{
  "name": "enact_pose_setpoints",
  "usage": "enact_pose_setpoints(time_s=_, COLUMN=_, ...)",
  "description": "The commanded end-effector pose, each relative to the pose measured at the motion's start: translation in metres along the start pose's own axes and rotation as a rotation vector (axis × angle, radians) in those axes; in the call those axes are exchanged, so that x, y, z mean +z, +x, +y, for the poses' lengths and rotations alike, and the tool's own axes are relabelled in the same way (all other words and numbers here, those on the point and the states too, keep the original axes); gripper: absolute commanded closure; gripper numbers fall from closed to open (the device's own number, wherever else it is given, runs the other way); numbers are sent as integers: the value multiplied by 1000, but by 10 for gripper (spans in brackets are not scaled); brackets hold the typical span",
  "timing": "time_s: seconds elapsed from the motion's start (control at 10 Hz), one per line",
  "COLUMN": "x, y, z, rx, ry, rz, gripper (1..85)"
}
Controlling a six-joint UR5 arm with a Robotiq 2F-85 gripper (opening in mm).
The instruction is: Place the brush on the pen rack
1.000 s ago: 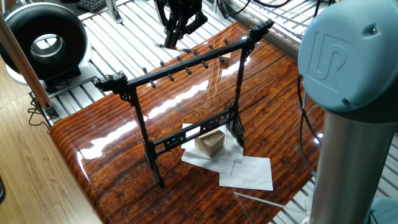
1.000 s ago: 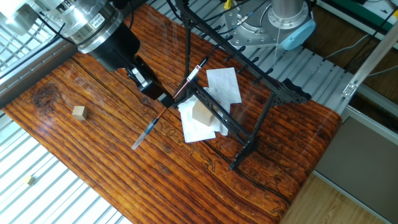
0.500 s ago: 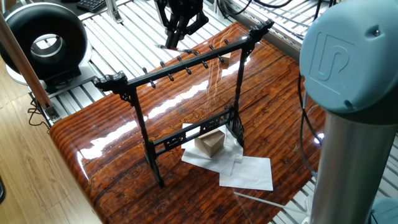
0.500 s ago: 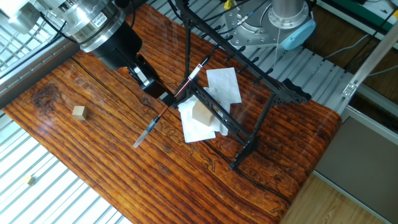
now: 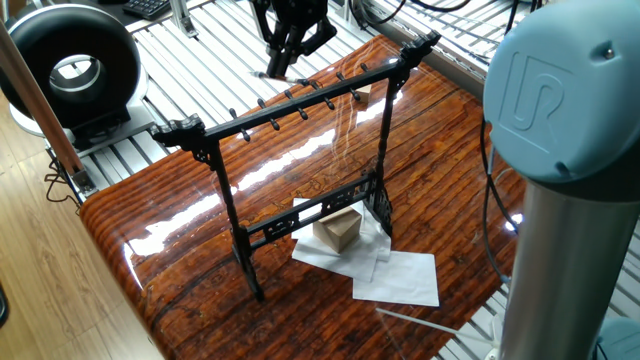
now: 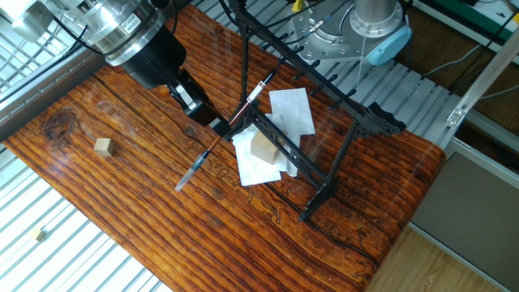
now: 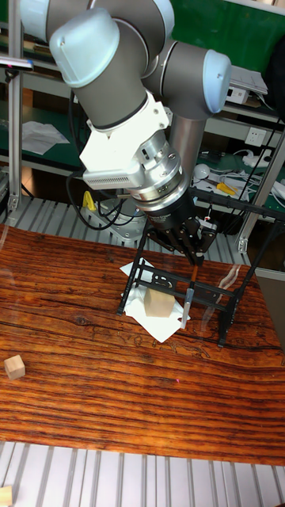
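The brush looks light, stiff and thin, its polished handle liable to slip or swivel in a pinch; a hold on the handle well above the tip suits it. The end effector is closed narrowly on the brush, which hangs slanted above the bench, just beside the pen rack and not yet on its pegs. Against the earlier frames, the brush has shifted slightly towards the rack.
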State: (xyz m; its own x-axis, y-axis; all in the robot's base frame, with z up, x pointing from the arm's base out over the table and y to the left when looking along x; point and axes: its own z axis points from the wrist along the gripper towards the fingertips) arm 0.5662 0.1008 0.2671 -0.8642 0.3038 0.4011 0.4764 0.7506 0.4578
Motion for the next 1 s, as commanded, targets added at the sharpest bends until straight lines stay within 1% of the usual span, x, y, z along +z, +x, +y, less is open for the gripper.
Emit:
enact_pose_setpoints(time_s=0.0, x=-3, y=0, z=3, rx=-6, ry=-13, rz=-15, gripper=847)
enact_pose_setpoints(time_s=0.3, x=-3, y=-3, z=4, rx=-7, ry=-17, rz=-30, gripper=847)
enact_pose_setpoints(time_s=0.4, x=-4, y=-4, z=3, rx=-9, ry=-12, rz=-38, gripper=847)
enact_pose_setpoints(time_s=0.9, x=-4, y=-4, z=3, rx=-3, ry=-10, rz=-43, gripper=847)
